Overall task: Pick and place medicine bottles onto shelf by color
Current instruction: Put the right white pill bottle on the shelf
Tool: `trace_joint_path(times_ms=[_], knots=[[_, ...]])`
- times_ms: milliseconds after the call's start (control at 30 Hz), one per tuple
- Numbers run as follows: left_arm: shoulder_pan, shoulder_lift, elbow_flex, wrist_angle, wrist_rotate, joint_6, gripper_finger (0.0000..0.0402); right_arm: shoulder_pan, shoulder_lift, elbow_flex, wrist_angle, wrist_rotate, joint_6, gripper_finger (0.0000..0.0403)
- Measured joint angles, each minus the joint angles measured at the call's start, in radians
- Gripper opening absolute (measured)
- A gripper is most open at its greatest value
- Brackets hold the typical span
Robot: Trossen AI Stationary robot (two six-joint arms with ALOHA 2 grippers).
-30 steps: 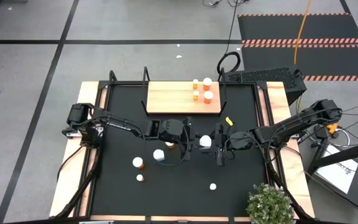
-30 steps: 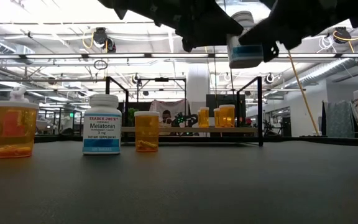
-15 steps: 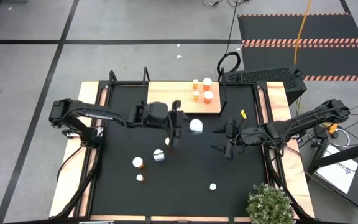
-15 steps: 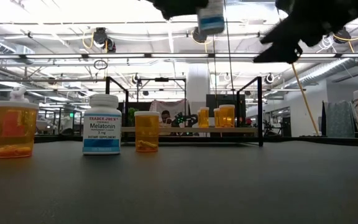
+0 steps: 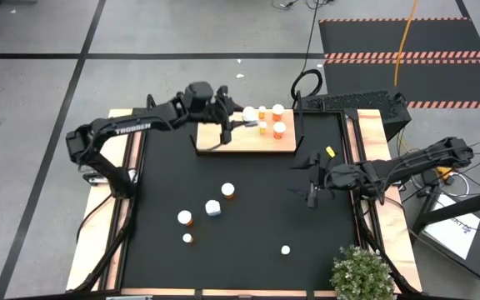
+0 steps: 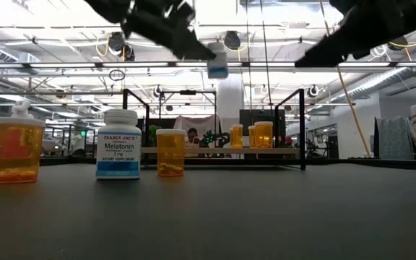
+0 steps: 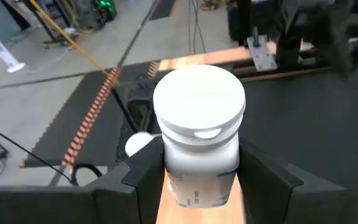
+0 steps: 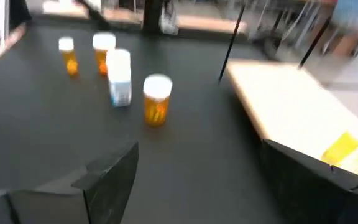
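My left claw (image 5: 238, 117) grips a white bottle (image 7: 199, 134) by its body, one finger (image 7: 146, 176) on each side, cap facing the wrist camera. My left arm is stretched far out from its base, reaching over the shelf (image 5: 223, 136); the bottle (image 5: 249, 115) is held above the shelf's board, just beside the four orange bottles (image 5: 270, 119) standing at its end. Low view: bottle (image 6: 217, 68) hangs high in the air, well above the shelf (image 6: 222, 151). My right claw (image 5: 311, 179) is spread wide, holding nothing, high over the bench (image 5: 257, 225) near the shelf's right upright, arm half folded. Five bottles stand on the bench away from the shelf, among them a white one (image 5: 212, 207).
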Motion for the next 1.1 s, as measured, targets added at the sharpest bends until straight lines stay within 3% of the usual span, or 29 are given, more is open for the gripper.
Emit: trace_joint_path(times_ms=[267,500,833,1100], knots=[[0.168,0.141,0.000,0.117,0.206,0.023,0.0181,-0.067,-0.088,0.000,0.013,0.000,-0.169,0.0318],[0.246,0.254,0.000,0.238,0.238,-0.003,0.0182,-0.127,-0.111,0.000,0.012,0.000,-0.253,0.0283],[0.278,0.281,0.004,0.229,0.283,0.002,0.0182,-0.164,-0.109,0.000,-0.027,-0.003,-0.245,0.0235],[0.271,0.281,0.169,0.025,0.283,0.074,0.0182,-0.164,-0.109,0.000,-0.026,-0.003,-0.251,0.0212]])
